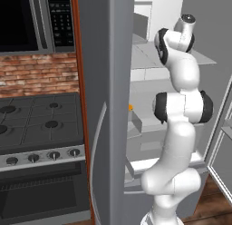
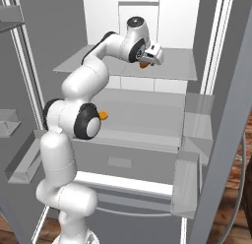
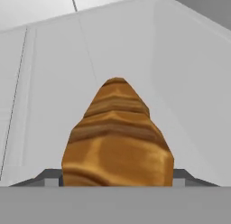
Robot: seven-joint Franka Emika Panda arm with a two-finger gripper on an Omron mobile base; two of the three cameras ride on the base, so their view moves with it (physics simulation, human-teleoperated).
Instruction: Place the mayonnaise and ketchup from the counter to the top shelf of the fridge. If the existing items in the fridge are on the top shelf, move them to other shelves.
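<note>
Grey steel fridge (image 2: 216, 154) walls and pale lining frame the scene, its door (image 1: 106, 106) open at the middle of the left base view, hiding much of the interior there. Nearest, in the hand view, an orange-brown ridged roll (image 3: 116, 137) sits between the tool's dark fingertips (image 3: 45, 177), which hug its sides; its lower end is cut off. In the right base view the tool (image 2: 145, 62) hangs at upper centre over the top shelf (image 2: 177, 66), gripping the roll. Farther left, the stove (image 1: 41, 124) and microwave (image 1: 31, 20) show no readable writing.
</note>
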